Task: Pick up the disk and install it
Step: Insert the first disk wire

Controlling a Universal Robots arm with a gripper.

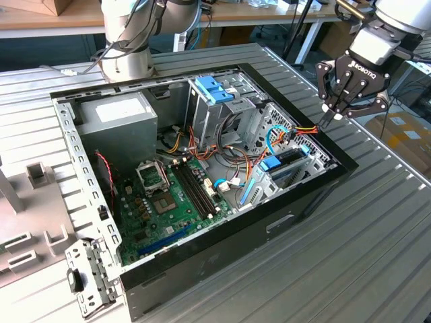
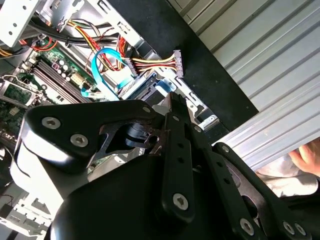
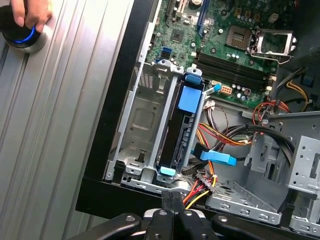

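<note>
a: looking for the disk (image 3: 182, 136).
b: seated on edge in the silver drive cage (image 3: 142, 120), at a corner of the open computer case (image 1: 222, 259), just beside the motherboard (image 3: 235, 40).
a: appearance?
b: dark, narrow, slab-like from this angle, flanked by the cage's rails. capped by a bright blue latch (image 3: 191, 97) at one end, a paler blue tab at the other.
a: and the gripper (image 1: 328, 119)?
b: hanging above the case's rim near the cage, apart from the disk, empty. fingers (image 3: 167, 202) pressed together.
a: anything nearby?
b: red, yellow and black cable bundle (image 3: 202, 187) just beside the cage. also a hand (image 3: 30, 12) resting on a round button (image 3: 25, 37) with a blue ring, out on the ribbed table (image 3: 60, 125).
</note>
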